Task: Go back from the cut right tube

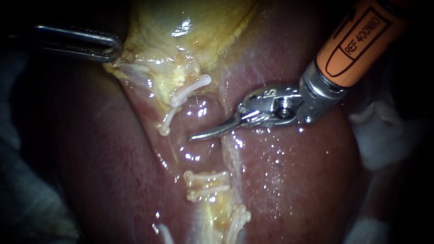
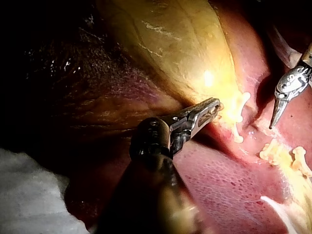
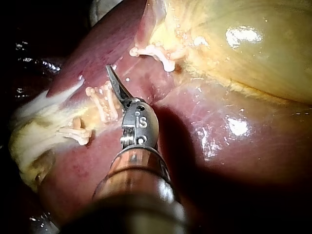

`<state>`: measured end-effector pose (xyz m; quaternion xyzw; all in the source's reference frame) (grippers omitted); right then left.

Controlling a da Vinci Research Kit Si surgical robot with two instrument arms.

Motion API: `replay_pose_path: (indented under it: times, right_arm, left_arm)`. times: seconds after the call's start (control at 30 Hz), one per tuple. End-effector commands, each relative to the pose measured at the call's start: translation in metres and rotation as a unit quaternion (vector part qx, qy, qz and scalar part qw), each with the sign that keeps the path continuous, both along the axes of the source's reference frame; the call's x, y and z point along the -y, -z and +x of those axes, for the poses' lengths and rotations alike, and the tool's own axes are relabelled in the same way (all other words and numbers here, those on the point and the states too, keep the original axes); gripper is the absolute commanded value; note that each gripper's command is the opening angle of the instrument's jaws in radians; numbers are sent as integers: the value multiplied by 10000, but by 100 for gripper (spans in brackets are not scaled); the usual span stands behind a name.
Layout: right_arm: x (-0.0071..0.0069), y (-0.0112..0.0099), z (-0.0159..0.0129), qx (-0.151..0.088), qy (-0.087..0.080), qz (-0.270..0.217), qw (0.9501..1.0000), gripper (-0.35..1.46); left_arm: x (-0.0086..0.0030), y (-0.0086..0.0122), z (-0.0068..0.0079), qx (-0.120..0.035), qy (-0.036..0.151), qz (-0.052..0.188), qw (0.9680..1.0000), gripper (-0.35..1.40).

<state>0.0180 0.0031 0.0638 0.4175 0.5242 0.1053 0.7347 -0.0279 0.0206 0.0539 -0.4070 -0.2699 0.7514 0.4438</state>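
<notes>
The liver (image 1: 294, 180) is smooth, wet and glossy. Against it the gallbladder (image 1: 190, 27) shines slick. Clips (image 1: 205, 178) on the liver look like matt white plastic. By the liver, the right instrument (image 1: 203, 133) and left instrument (image 1: 112, 48) are polished metal. Beside the liver lies white cloth (image 2: 34, 195), fibrous, possibly gauze.

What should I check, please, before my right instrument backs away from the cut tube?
1. Right instrument blades shut, holding nothing: ok.
2. Its tip apart from the upper clips and lower clips: ok.
3. Both clip groups in place: ok.
4. Cut complete between the clip groups: cannot tell.
5. Left instrument jaws shut on the gallbladder: ok.
6. No bleeding seen on the liver: ok.
</notes>
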Motion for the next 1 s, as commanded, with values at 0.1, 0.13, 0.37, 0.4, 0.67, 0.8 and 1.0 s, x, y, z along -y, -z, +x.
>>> replay_pose_path:
  times: [0.1, 0.13, 0.37, 0.4, 0.67, 0.8, 1.0]
  right_arm:
    - [3, 3, 1, 42, -94, -44, 9999, 41]
    - [4, 4, 1, 77, -174, -75, 9998, 67]
    - [10, 4, 0, 243, -553, -231, 9979, 124]
    - [11, 5, -3, 275, -623, -256, 9973, 126]
    - [25, 20, -41, 793, -1636, -1211, 9759, 136]
    - [29, 32, -65, 1314, -1421, -1943, 9617, 141]
    - [26, 48, -90, 2078, -678, -2564, 9415, 143]
  left_arm:
    - [0, -1, 0, 0, 0, 0, 10000, -35]
    - [0, -1, 0, 0, 0, -1, 10000, -35]
    - [-1, -3, -1, -1, 0, -3, 10000, -35]
    - [-1, -3, -1, -1, 0, -4, 10000, -35]
    - [-1, -6, -1, -1, -2, -9, 10000, -35]
    - [-1, -6, -1, -2, -1, -11, 10000, -35]
    - [-1, -8, -1, -2, -3, -14, 10000, -35]
